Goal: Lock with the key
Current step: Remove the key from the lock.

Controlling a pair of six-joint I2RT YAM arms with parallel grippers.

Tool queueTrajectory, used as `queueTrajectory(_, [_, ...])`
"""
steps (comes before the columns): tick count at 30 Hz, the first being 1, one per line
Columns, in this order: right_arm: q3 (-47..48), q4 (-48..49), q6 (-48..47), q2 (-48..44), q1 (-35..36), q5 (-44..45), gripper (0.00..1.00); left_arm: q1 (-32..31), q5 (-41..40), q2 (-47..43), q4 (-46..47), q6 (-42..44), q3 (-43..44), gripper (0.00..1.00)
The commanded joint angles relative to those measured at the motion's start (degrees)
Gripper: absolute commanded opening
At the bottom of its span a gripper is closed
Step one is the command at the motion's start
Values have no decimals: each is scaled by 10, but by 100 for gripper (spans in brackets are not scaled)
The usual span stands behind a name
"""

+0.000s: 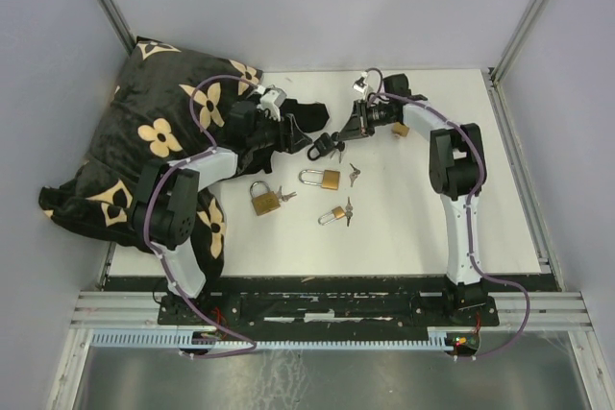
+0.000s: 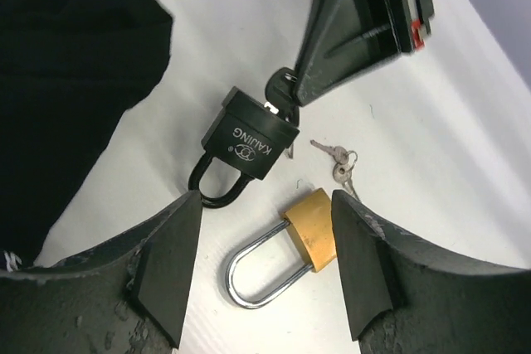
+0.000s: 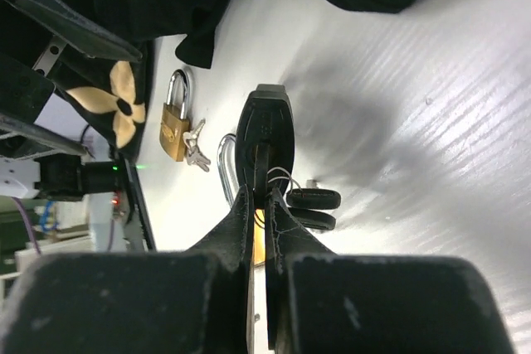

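Note:
A black padlock (image 1: 318,149) hangs above the white table at its middle, its shackle toward the black cloth. My right gripper (image 1: 343,132) is shut on the key (image 3: 263,184) that sits in the padlock's keyhole; spare black keys (image 3: 312,200) hang on its ring. In the left wrist view the padlock (image 2: 249,143) lies ahead, with the key head (image 2: 282,87) pinched by the right fingers (image 2: 332,47). My left gripper (image 2: 265,271) is open and empty, hovering behind a brass padlock (image 2: 311,230), a little short of the black one.
Three brass padlocks with small keys lie on the table (image 1: 322,178), (image 1: 262,199), (image 1: 333,213). A black bag with tan flowers (image 1: 159,132) fills the back left, its cloth reaching under the left arm. A small brass object (image 1: 400,130) lies by the right wrist.

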Motion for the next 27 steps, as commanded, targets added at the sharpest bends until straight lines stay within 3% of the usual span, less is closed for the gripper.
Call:
queueTrajectory(1, [78, -142, -178, -55, 12, -18, 2, -4, 97, -23, 57, 223, -12, 70])
queueTrajectory(9, [145, -270, -352, -78, 35, 21, 2, -3, 175, 63, 45, 298, 69, 71])
queueTrajectory(21, [133, -257, -397, -114, 50, 15, 2, -2, 343, 161, 34, 360, 131, 73])
queueTrajectory(25, [131, -255, -410, -115, 53, 7, 2, -2, 394, 189, 66, 319, 141, 71])
queueTrajectory(27, [130, -252, -414, -115, 54, 9, 2, -2, 414, 203, 165, 244, 140, 69])
